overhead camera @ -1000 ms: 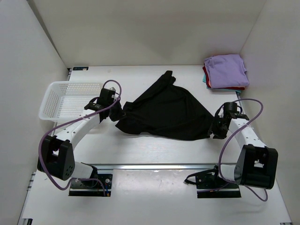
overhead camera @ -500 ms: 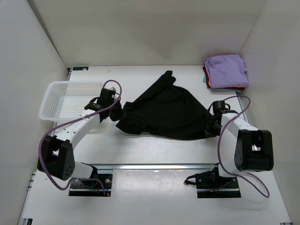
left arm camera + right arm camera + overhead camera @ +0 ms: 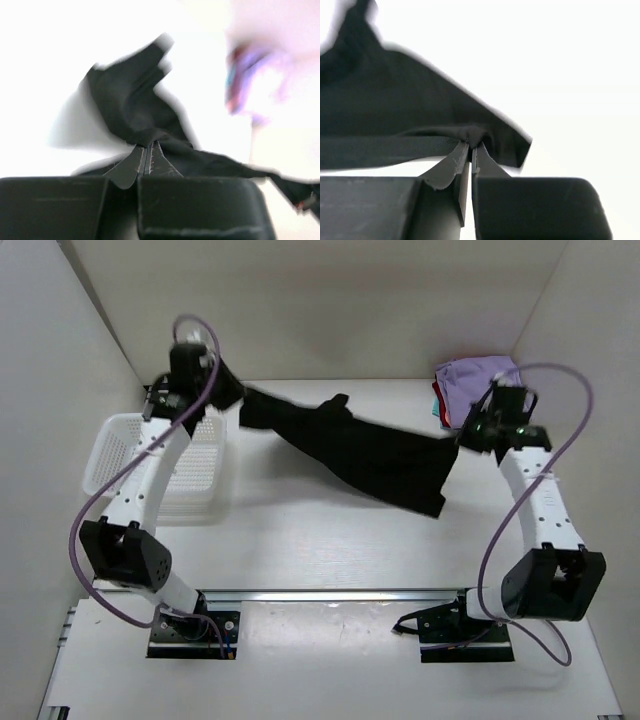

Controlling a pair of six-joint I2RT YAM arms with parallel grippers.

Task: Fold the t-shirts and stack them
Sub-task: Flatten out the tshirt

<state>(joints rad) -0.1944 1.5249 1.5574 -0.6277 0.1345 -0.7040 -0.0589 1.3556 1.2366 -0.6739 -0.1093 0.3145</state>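
The left tool (image 3: 146, 151) is pinched shut on one end of the black t-shirt (image 3: 365, 452), near the far corner of the white basket (image 3: 110, 455). The right tool (image 3: 471, 148) pinches the other end, well away from the basket. The shirt hangs stretched between them, above the worktop (image 3: 320, 550). The folded t-shirts (image 3: 478, 385) lie farthest from the basket.

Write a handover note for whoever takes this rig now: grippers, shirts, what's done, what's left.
Left gripper: shut on one end of the black t-shirt.
Right gripper: shut on the other end.
The shirt hangs stretched between them in the air, unfolded.
Folded stack, lavender on top, lies at far right.
Done: that stack.
Left: lay the black one flat, fold it, add it to the stack.
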